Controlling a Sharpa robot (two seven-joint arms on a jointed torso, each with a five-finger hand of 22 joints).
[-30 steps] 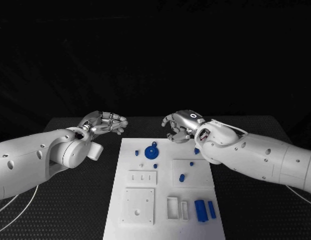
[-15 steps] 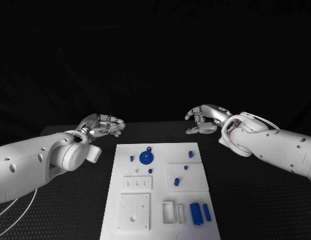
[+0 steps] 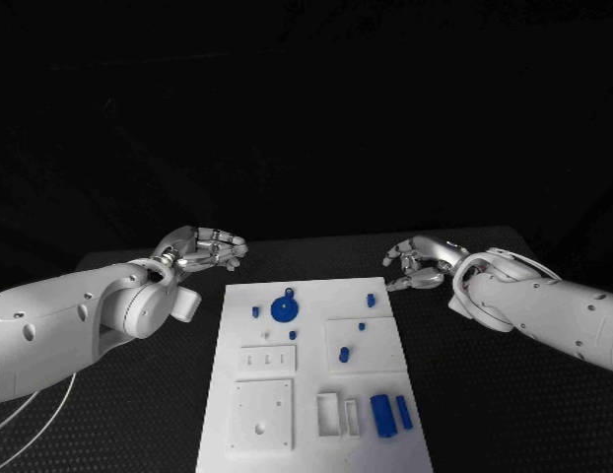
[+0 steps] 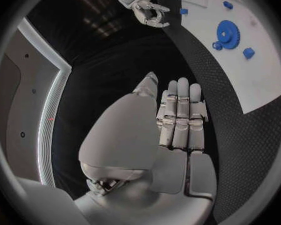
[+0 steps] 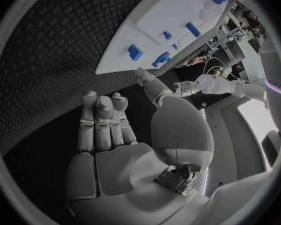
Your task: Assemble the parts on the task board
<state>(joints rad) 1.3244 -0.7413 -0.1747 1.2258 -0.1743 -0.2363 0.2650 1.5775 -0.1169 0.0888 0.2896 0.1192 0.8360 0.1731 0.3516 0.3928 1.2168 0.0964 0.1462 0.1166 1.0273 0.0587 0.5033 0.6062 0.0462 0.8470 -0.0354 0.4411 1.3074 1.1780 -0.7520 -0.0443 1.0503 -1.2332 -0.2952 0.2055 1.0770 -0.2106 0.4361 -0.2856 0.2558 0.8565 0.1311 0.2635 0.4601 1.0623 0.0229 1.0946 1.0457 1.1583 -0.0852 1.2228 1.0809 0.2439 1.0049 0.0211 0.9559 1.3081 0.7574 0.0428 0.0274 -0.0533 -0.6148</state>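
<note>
The white task board (image 3: 313, 384) lies in the middle of the table. On it a blue gear (image 3: 284, 309) sits near the far end, with small blue pegs (image 3: 371, 299) around it and two blue blocks (image 3: 382, 414) near the front right. My left hand (image 3: 204, 246) hovers off the board's far left corner and holds nothing. My right hand (image 3: 423, 263) hovers off the far right corner, also without a part. In the left wrist view the left hand (image 4: 178, 115) has straight fingers, with the gear (image 4: 228, 32) beyond. In the right wrist view the right hand (image 5: 106, 130) is empty beside the board (image 5: 172, 20).
White raised plates (image 3: 268, 406) and two slotted holders (image 3: 338, 414) stand on the board's near half. Black textured table (image 3: 136, 414) stretches on both sides of the board. My two white forearms flank the board.
My right hand has drawn back from above the board's far end to the right, off the board. The left hand has barely moved. The camera has shifted a little.
</note>
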